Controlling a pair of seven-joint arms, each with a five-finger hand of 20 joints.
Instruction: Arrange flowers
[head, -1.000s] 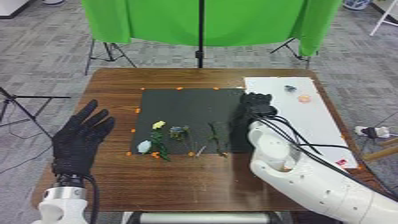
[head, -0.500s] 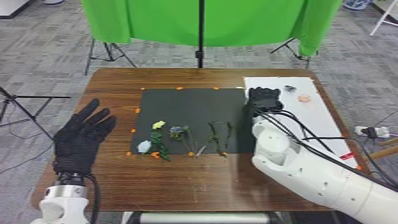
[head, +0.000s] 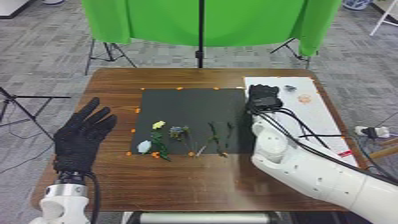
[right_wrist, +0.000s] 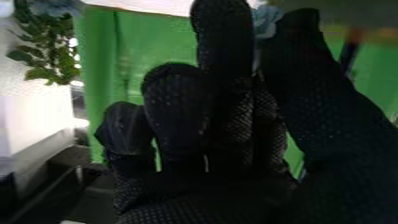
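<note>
The black-gloved right hand (head: 264, 98) is pinching a pale blue, soft-petalled flower (right_wrist: 266, 21) near the black rectangular mat's (head: 191, 106) right edge; the black-gloved left hand (head: 80, 137) is holding its fingers straight, spread.

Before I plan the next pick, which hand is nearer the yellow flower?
Left. The left hand is left of the yellow flower; the right hand is farther off, to its right.

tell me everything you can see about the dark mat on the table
The dark mat is a thin, flat, matte charcoal sheet, roughly square, lying on the brown wooden table. Small orange marks dot its edges. A white sheet lies along its right side. Flowers and stems rest on its near part. The right robot hand is at its right edge; contact is unclear.
</note>
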